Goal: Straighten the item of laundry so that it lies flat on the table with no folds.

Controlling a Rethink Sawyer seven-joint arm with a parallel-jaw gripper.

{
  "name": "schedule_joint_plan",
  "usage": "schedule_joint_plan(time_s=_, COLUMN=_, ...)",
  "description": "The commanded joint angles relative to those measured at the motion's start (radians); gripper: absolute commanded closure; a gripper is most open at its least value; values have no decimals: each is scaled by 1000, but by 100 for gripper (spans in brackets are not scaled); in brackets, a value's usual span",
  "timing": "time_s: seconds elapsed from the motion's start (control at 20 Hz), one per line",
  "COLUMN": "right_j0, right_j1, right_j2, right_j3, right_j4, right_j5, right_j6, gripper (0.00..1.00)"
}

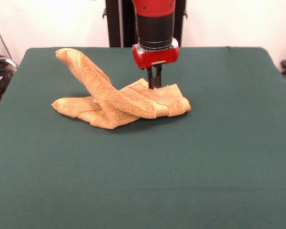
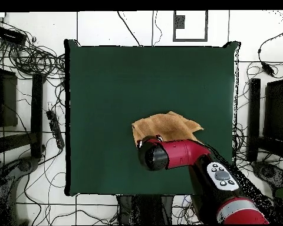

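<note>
The orange-tan towel (image 1: 119, 102) lies crumpled and twisted on the green table (image 1: 205, 167). One folded strip of it reaches toward the far left corner, and a small white tag shows near its left part. My gripper (image 1: 155, 86) comes straight down onto the towel's far edge. Its fingers (image 1: 158, 76) stand close together with their tips in the cloth. In the overhead view the towel (image 2: 167, 125) shows as a rough patch on the table (image 2: 108, 88), partly under the red arm (image 2: 179, 154), which hides the gripper.
The robot's black pedestal (image 1: 119, 21) stands behind the table's far edge. Cables and dark equipment (image 2: 32, 88) lie on the floor around the table. Wide green cloth lies open in front of and beside the towel.
</note>
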Motion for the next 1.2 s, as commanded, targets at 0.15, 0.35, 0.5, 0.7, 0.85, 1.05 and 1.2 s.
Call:
schedule_joint_plan(time_s=0.15, right_j0=4, right_j1=59, right_j2=137, right_j3=44, right_j4=51, right_j5=68, right_j6=66, gripper=100)
schedule_joint_plan(time_s=0.35, right_j0=-53, right_j1=91, right_j2=209, right_j3=65, right_j4=29, right_j5=-26, right_j6=57, gripper=100)
schedule_joint_plan(time_s=0.5, right_j0=-89, right_j1=110, right_j2=261, right_j3=79, right_j4=8, right_j5=-87, right_j6=57, gripper=100)
schedule_joint_plan(time_s=0.7, right_j0=-101, right_j1=122, right_j2=287, right_j3=84, right_j4=-8, right_j5=-115, right_j6=63, gripper=100)
schedule_joint_plan(time_s=0.85, right_j0=-106, right_j1=138, right_j2=293, right_j3=75, right_j4=-5, right_j5=-87, right_j6=54, gripper=100)
schedule_joint_plan(time_s=1.05, right_j0=-93, right_j1=170, right_j2=264, right_j3=32, right_j4=3, right_j5=11, right_j6=22, gripper=100)
schedule_joint_plan(time_s=1.2, right_j0=-79, right_j1=204, right_j2=240, right_j3=-7, right_j4=4, right_j5=76, right_j6=-6, gripper=100)
